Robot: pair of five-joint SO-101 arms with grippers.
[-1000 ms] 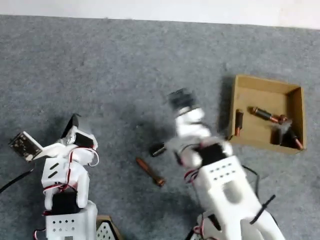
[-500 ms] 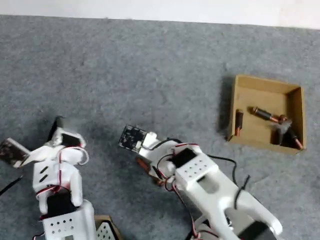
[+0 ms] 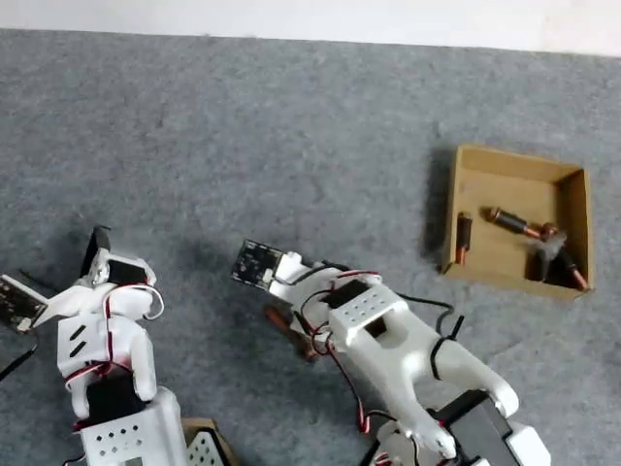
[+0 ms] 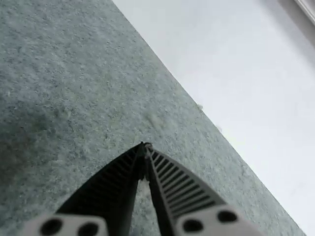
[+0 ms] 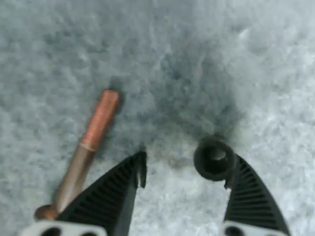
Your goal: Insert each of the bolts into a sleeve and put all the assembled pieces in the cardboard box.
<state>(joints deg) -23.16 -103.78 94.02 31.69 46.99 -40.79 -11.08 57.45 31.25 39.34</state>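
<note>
Between the fingers of your right claw there is mostly bare grey tabletop. The jaws are spread wide and hold nothing. The black sleeve sits just inside one finger, touching it or nearly so, with its open bore facing the wrist camera. The copper bolt lies flat just outside the other finger, with its head end near the claw's body and its plain end pointing away.

The step looks like a pick of the sleeve, so shift the claw sideways until the sleeve is midway between the fingers before you close. As things stand, the finger beside it would likely push it along the carpet instead of pinching it. Close slowly on its round wall and keep the bore clear for the bolt. Also watch that the other finger does not sweep the bolt.

Your left claw is pressed shut and empty, off at the near left of the tabletop. The cardboard box sits well apart to the right, with several assembled pieces already inside it.
</note>
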